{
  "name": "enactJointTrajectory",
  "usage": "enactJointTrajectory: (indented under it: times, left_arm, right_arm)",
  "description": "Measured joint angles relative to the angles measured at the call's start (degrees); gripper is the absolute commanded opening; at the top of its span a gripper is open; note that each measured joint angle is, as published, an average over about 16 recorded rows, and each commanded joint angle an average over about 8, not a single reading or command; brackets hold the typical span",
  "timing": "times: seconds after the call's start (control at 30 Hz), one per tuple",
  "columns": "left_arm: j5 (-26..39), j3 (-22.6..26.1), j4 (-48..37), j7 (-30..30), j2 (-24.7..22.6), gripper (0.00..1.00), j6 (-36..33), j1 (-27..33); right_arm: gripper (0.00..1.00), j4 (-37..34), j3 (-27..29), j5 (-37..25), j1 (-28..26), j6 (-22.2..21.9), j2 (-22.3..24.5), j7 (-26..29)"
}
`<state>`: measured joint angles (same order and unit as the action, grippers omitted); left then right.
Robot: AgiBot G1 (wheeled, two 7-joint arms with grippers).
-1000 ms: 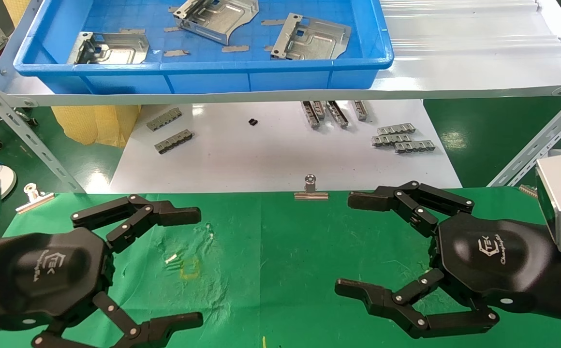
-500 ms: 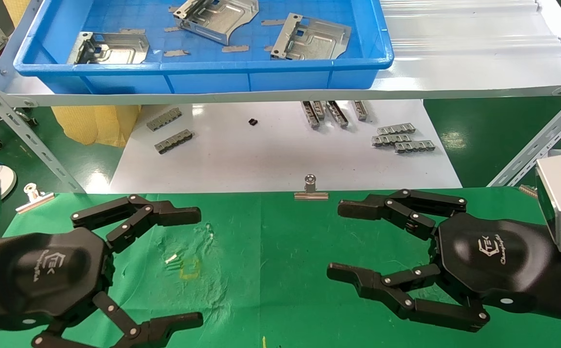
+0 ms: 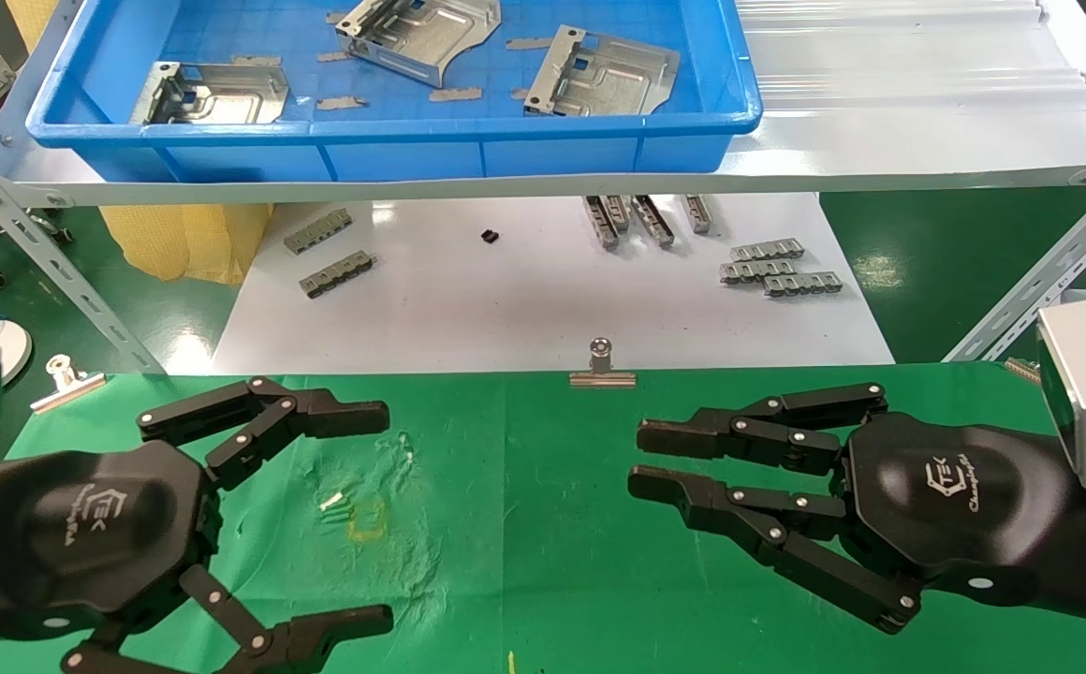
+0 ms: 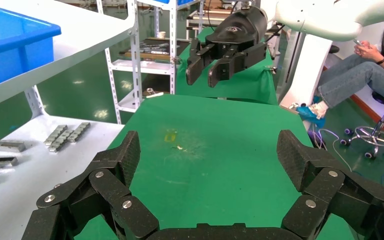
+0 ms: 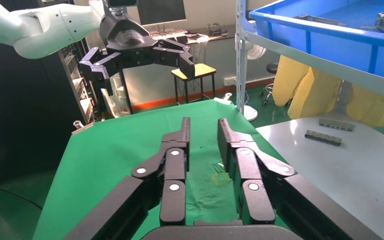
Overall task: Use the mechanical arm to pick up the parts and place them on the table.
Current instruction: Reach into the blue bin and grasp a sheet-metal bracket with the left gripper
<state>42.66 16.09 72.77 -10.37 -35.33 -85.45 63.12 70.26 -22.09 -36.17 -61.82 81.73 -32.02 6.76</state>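
Three metal parts [image 3: 417, 33] lie in the blue tray [image 3: 393, 140] on the upper shelf, well apart from both grippers. The right gripper [image 3: 641, 459] has drawn its fingers nearly together since a second ago, holding nothing. The left gripper [image 3: 384, 515] hovers with fingers spread wide, unchanged. Both hang over the green table [image 3: 524, 524], beyond which lies a white sheet [image 3: 524, 300] with small grey strips [image 3: 777, 267].

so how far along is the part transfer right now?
Nothing placed: the green table holds no parts. Three metal parts lie in the blue tray on the shelf. Nothing is in hand: the right gripper hovers over the cloth, fingers nearly together around nothing, and the left gripper hangs open over the left side. Every visible pick and place is left.
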Motion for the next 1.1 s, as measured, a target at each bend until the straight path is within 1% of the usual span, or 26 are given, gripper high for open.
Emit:
enactJointTrajectory:
  times: [0.13, 0.23, 0.37, 0.5, 0.6, 0.73, 0.93, 0.97, 1.0, 1.03, 1.07, 1.1]
  left_arm:
    - [1.8, 0.4, -1.8, 0.5, -0.9, 1.00, 0.0, 3.6]
    - [4.1, 1.1, -4.6, 1.2, -2.4, 1.00, -0.1, 8.1]
    - [8.8, 2.8, -11.1, 2.5, -5.7, 1.00, 0.1, 16.4]
    - [14.9, 5.1, -21.0, 4.4, -10.7, 1.00, 2.7, 26.0]
    - [19.8, 7.0, -29.6, 6.0, -15.2, 1.00, 6.7, 32.9]
    - [25.7, 9.3, -41.6, 8.2, -21.7, 1.00, 14.2, 40.6]
    - [31.8, 11.5, -56.7, 10.6, -30.4, 1.00, 27.2, 48.1]
    - [32.5, 11.7, -58.5, 10.8, -31.5, 0.92, 29.0, 48.9]
    - [33.0, 11.9, -60.3, 11.0, -32.6, 0.80, 30.7, 49.6]
    - [33.5, 12.1, -61.9, 11.1, -33.6, 0.67, 32.3, 50.3]
    - [33.8, 12.3, -63.3, 11.2, -34.4, 0.55, 33.6, 50.8]
    - [34.1, 12.4, -64.6, 11.3, -35.2, 0.42, 34.7, 51.3]
  right_arm:
    - [0.00, 0.0, 0.0, 0.0, 0.0, 0.0, 0.0, 0.0]
    - [0.00, 0.0, 0.0, 0.0, 0.0, 0.0, 0.0, 0.0]
    - [0.00, 0.0, 0.0, 0.0, 0.0, 0.0, 0.0, 0.0]
    - [0.00, 0.0, 0.0, 0.0, 0.0, 0.0, 0.0, 0.0]
    - [0.00, 0.0, 0.0, 0.0, 0.0, 0.0, 0.0, 0.0]
    - [0.00, 0.0, 0.0, 0.0, 0.0, 0.0, 0.0, 0.0]
    - [0.00, 0.0, 0.0, 0.0, 0.0, 0.0, 0.0, 0.0]
    - [0.00, 0.0, 0.0, 0.0, 0.0, 0.0, 0.0, 0.0]
    - [0.00, 0.0, 0.0, 0.0, 0.0, 0.0, 0.0, 0.0]
    - [0.03, 0.0, 0.0, 0.0, 0.0, 0.0, 0.0, 0.0]
    - [0.13, 0.0, 0.0, 0.0, 0.0, 0.0, 0.0, 0.0]
    - [0.26, 0.0, 0.0, 0.0, 0.0, 0.0, 0.0, 0.0]
